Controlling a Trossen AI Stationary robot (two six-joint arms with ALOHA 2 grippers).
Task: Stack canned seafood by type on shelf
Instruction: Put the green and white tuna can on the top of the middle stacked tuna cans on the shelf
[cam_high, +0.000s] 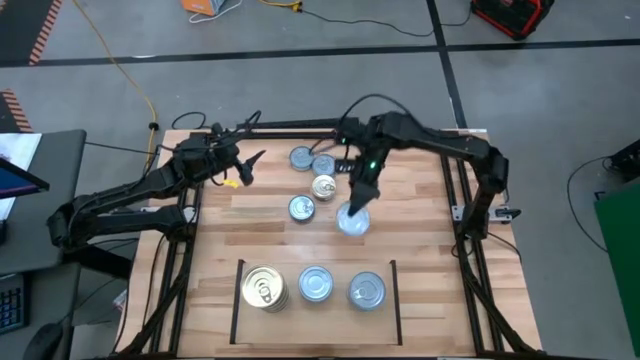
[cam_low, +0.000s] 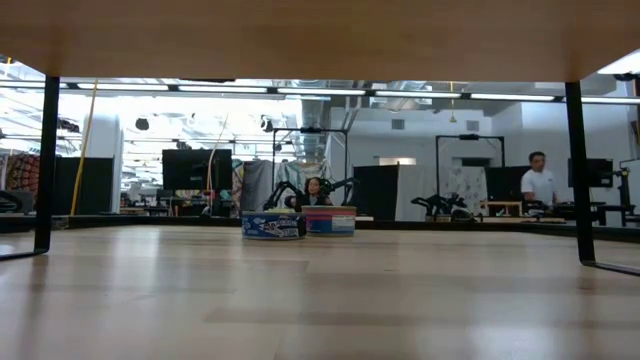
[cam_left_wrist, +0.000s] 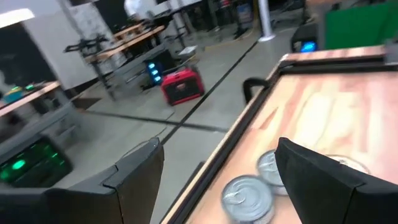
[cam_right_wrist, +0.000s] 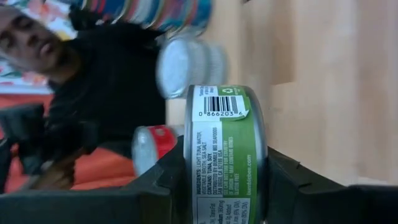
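The right gripper (cam_high: 356, 212) is closed on a tin with a green label (cam_right_wrist: 225, 155); in the right wrist view both dark fingers (cam_right_wrist: 163, 177) press on its sides. The right arm reaches from the far right corner of the table (cam_high: 480, 300) in a bent pose, with its wrist pointing down, and it holds this tin above the boards, just beyond the shelf (cam_high: 316, 262) and a little to its right half.

On the shelf, three groups of tins stand in a row: a gold-topped stack (cam_high: 264, 288) on the left, a silver-topped tin (cam_high: 316, 284) in the middle and another silver-topped tin (cam_high: 367, 292) on the right.

Four loose tins (cam_high: 311, 172) lie beyond the shelf, toward the far edge of the table.

The left gripper (cam_high: 243, 166) waits near the far left corner of the table, well apart from the shelf, with its fingers (cam_left_wrist: 134, 177) spread apart and nothing between them
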